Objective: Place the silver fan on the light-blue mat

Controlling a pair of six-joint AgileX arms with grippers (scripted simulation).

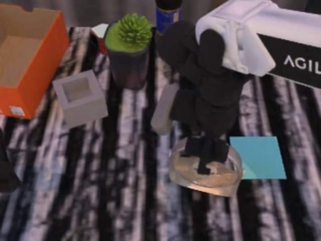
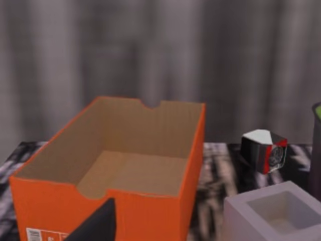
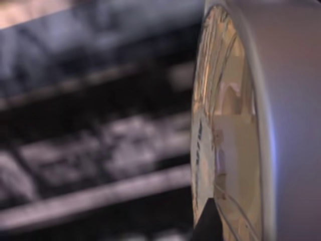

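Top view: right end effector (image 1: 204, 159) grips the silver fan (image 1: 205, 173), face-up, overlapping the light-blue mat (image 1: 261, 156).

We took the potted plant (image 1: 129, 47) as landmark. Left of it stood the open box (image 1: 27, 55), and the hollow block (image 1: 80, 98) sat between them, nearer us. Right of the plant and nearer, our right gripper (image 1: 204, 150) was over the silver fan (image 1: 205, 173), whose right edge overlapped the light-blue mat (image 1: 261, 156).
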